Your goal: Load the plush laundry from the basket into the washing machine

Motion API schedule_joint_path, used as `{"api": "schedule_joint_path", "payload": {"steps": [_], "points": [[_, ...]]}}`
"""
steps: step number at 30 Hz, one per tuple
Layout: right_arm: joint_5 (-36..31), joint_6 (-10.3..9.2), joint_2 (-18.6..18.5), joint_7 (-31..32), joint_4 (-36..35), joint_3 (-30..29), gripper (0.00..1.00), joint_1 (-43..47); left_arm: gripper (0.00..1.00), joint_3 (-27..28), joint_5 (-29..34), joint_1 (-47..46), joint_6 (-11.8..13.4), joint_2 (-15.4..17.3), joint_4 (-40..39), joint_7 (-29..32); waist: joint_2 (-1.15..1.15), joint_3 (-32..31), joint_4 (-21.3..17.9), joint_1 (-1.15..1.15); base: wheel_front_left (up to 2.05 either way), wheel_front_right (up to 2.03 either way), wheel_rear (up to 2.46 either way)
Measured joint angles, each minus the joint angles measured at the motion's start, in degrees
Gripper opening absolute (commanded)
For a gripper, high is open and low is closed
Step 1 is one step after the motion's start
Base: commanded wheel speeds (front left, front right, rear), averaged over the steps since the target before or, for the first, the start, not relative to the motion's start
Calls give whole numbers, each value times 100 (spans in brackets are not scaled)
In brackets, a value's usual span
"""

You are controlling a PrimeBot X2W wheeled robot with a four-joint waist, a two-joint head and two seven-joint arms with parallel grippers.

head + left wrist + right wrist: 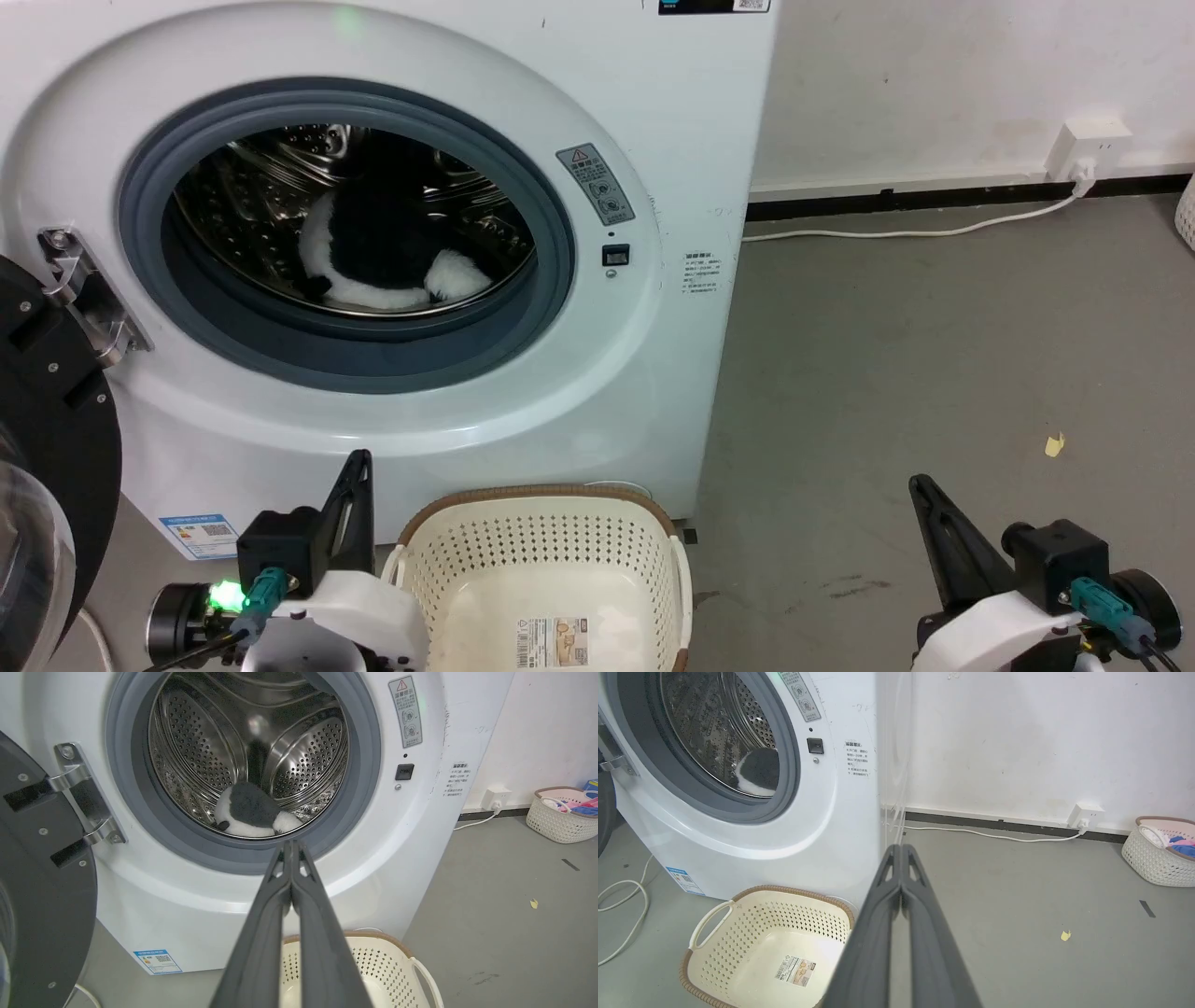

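Now your plush laundry (383,233) lies in the washing machine (607,392).
Your left gripper (292,845) and right gripper (901,848): jaws pressed together, empty.

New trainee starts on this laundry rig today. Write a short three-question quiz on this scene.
1. True or false: the plush laundry lies inside the washing machine.
2. The basket contains: A) the plush; B) towels; C) just a label sticker.
3. Are the left end effector and right end effector open or shut?
Key: 1 true; 2 C; 3 both shut.
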Motion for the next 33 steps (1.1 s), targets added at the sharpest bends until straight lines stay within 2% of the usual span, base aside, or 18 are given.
{"api": "schedule_joint_path", "payload": {"steps": [10, 33], "points": [[-100, 1, 0, 98, -70, -4, 0, -79, 0, 140, 244, 7, -54, -132, -86, 113, 0, 37, -33, 0, 0, 0, 0], [-101, 1, 0, 102, -80, -7, 0, -80, 0, 171, 280, 12, -59, -138, -93, 119, 0, 37, -33, 0, 0, 0, 0]]}}
